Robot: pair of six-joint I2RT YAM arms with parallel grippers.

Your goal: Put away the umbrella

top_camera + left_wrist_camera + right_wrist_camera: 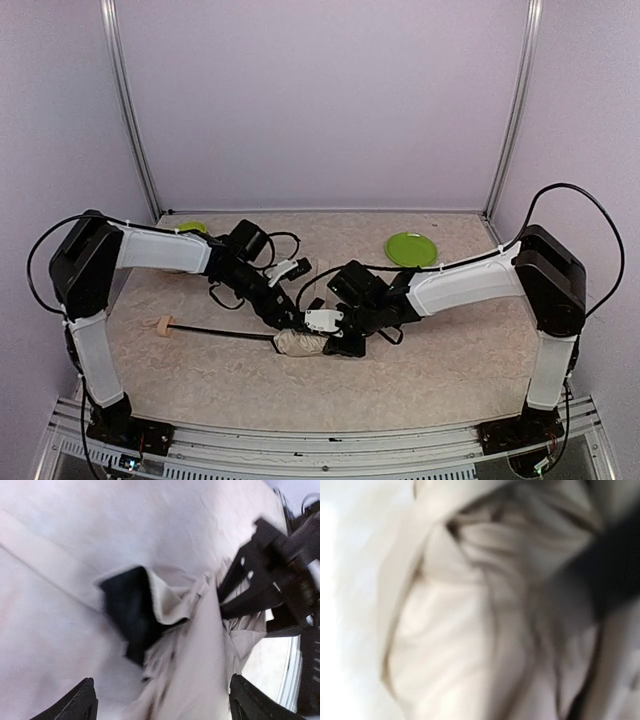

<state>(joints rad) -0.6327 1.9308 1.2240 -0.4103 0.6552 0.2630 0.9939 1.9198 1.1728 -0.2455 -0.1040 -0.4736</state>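
My left gripper (pixel 161 692) stands wide open: in its wrist view my two dark fingers (pixel 80 705) sit at the bottom corners, far apart, with nothing clamped between them. They hang over the crumpled canopy (pixel 200 645) of the umbrella (pixel 300 344). I cannot tell whether either tip brushes the cloth. Just past my fingers the cream fabric lies in loose folds, with a flap of its black underside (pixel 130 615) turned up on the left. Beyond that, at the right of the same view, my right gripper (pixel 225 600) reaches into the bunch, and its black fingers are drawn in on a fold of the cream cloth, so I read it as gripping the canopy. Its own wrist camera shows only blurred cream folds pressed close to the lens and a dark patch at the right, so it adds nothing about the grip. From above, both grippers meet at the gathered canopy, which lies near the middle of the table (pixel 430 360), my left coming in from the upper left and my right from the right. The thin black shaft (pixel 220 332) runs flat along the table to the left, ending in the pale knob handle (pixel 160 324), well clear of both grippers. Farther back, a green plate (pixel 411 248) sits near the rear wall.
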